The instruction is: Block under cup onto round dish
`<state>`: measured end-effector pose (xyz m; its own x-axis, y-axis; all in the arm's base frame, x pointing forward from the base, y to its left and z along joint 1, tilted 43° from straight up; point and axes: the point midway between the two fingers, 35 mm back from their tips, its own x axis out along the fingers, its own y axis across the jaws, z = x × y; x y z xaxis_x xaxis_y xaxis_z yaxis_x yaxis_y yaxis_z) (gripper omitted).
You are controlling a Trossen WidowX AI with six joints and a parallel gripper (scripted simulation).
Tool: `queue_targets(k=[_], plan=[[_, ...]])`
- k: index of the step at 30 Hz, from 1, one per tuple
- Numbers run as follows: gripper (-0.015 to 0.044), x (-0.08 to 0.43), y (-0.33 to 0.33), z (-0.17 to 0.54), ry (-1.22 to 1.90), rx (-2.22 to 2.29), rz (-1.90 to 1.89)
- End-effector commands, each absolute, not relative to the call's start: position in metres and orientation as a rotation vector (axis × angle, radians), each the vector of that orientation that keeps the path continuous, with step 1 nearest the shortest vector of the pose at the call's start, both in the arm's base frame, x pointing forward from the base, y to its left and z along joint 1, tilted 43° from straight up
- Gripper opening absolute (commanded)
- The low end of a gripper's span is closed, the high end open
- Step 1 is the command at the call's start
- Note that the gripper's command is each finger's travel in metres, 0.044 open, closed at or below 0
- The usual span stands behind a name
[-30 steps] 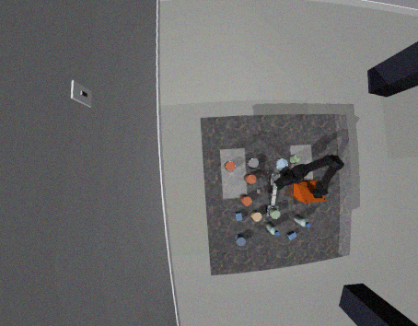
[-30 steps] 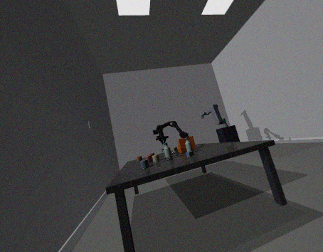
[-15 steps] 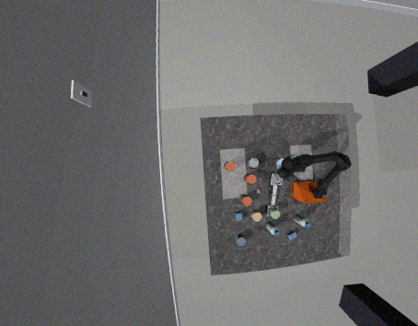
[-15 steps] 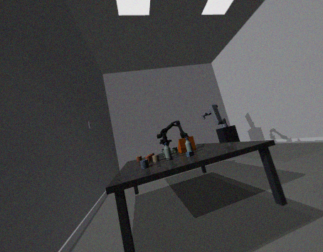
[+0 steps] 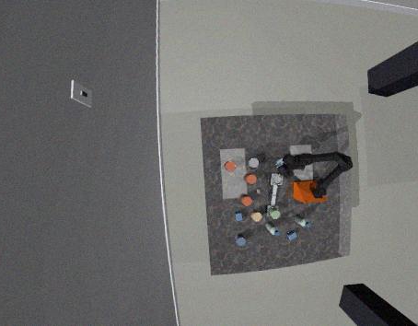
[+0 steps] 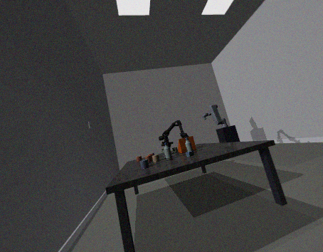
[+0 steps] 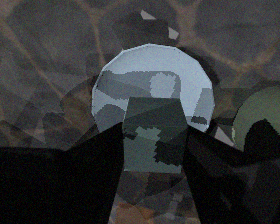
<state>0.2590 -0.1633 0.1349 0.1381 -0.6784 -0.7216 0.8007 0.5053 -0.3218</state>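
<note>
My gripper (image 7: 152, 130) is shut on a small grey-green block (image 7: 153, 150), held over the near part of the light blue round dish (image 7: 141, 57) (image 5: 280, 162). The fingers hide part of the dish, and the gap between block and dish cannot be judged. A green cup (image 7: 263, 112) is beside the dish at the right in the wrist view, off the balance; the arm hides it in the top view. The other green cup (image 5: 274, 214) stands on one end of the white balance (image 5: 273, 197). The balance's other end (image 5: 276, 179) has no cup.
An orange box (image 5: 305, 192) is by the arm's base. Bottles (image 5: 272, 229) (image 5: 302, 221) stand beyond the cup end of the balance. Red cups (image 5: 250, 179) (image 5: 246, 200), a grey cup (image 5: 253, 162) and a beige cup (image 5: 256, 216) stand on the balance's left side.
</note>
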Motion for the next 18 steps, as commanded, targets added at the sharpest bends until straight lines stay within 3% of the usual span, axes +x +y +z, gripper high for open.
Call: queue_targets(k=[1,18], plan=[[0.0000,0.259,-0.176,0.119,0.963,0.150,-1.076],[0.0000,0.261,-0.186,0.108,0.962,0.150,-1.077]])
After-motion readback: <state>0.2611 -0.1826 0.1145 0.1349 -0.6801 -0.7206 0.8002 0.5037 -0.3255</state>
